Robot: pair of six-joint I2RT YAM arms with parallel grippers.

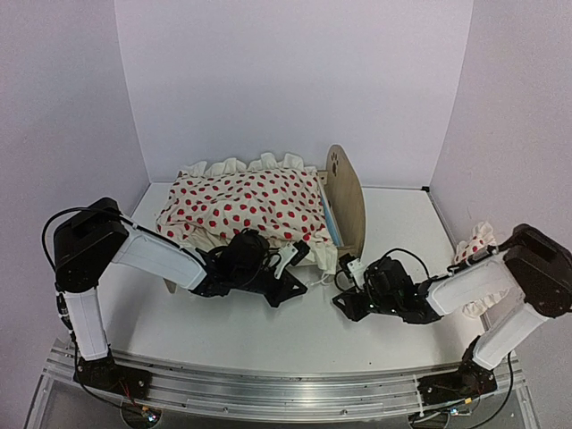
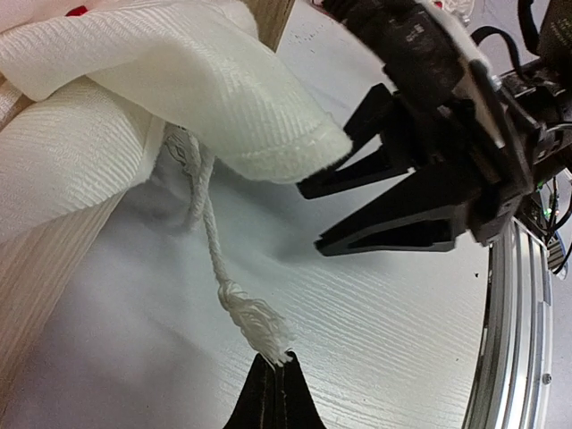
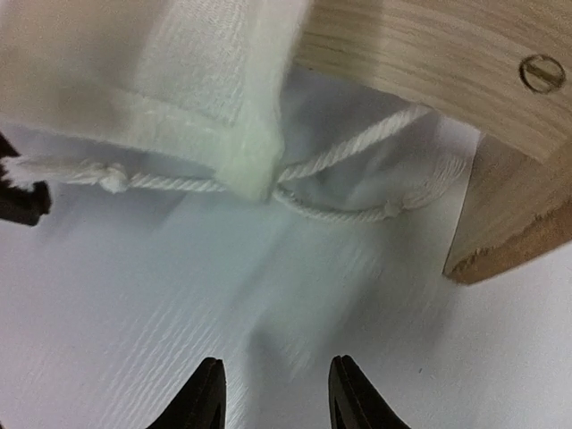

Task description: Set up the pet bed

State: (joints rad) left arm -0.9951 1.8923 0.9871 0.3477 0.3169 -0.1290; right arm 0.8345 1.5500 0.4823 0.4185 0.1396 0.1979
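The pet bed [image 1: 347,192] stands mid-table, its paw-print headboard on the right and a strip of blue striped mattress [image 1: 332,223] showing beside it. The cream red-dotted duvet [image 1: 241,204] lies heaped over it. My left gripper [image 1: 302,259] is at the bed's front right corner; in the left wrist view it [image 2: 275,371] is shut on the frayed tassel of the duvet's white cord [image 2: 212,246]. My right gripper [image 1: 344,283] is open and empty, facing that corner. In the right wrist view its fingertips [image 3: 212,389] stand apart above the table, short of the duvet corner [image 3: 246,156] and the cord [image 3: 335,161].
The small red-dotted pillow [image 1: 474,241] lies at the far right behind my right arm. A wooden bed leg [image 3: 509,223] stands right of the cord. The right gripper also shows in the left wrist view [image 2: 357,210], close to the duvet edge. White walls enclose the table.
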